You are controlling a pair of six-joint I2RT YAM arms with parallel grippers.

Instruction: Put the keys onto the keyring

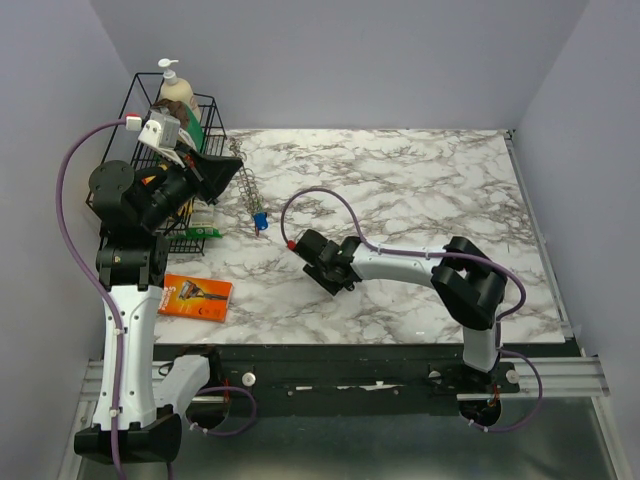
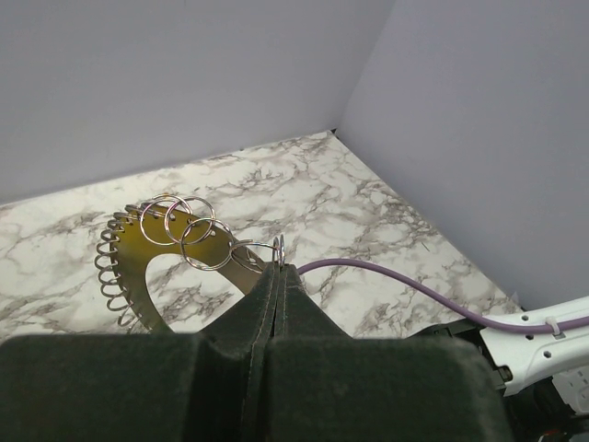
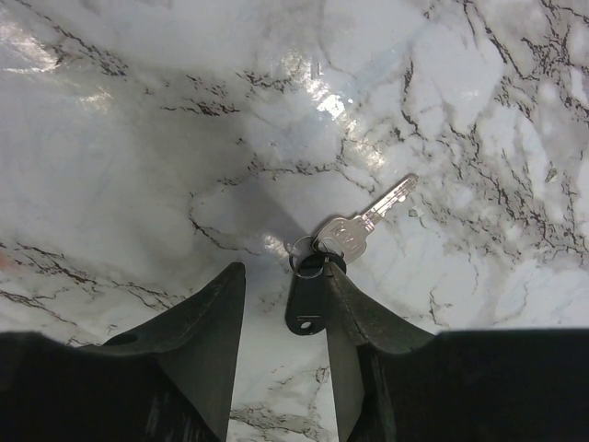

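The keyring (image 2: 133, 249) dangles from a chain of small rings (image 2: 195, 235), the last pinched in the left fingers (image 2: 276, 285), shut tight — wire rack (image 1: 205, 232) close by, bare marble surface (image 1: 430, 190) rightward. Right fingers (image 3: 225, 304) spread, gripping nothing — a silver key (image 3: 363, 226) at one tip, its black tag (image 3: 308, 299) half hidden. Orange packet (image 1: 196, 297) print unreadable.

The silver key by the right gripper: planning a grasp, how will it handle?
The silver key lies flat on the glossy marble table, so it may skid when pinched. Its linked black tag would probably dangle loosely.
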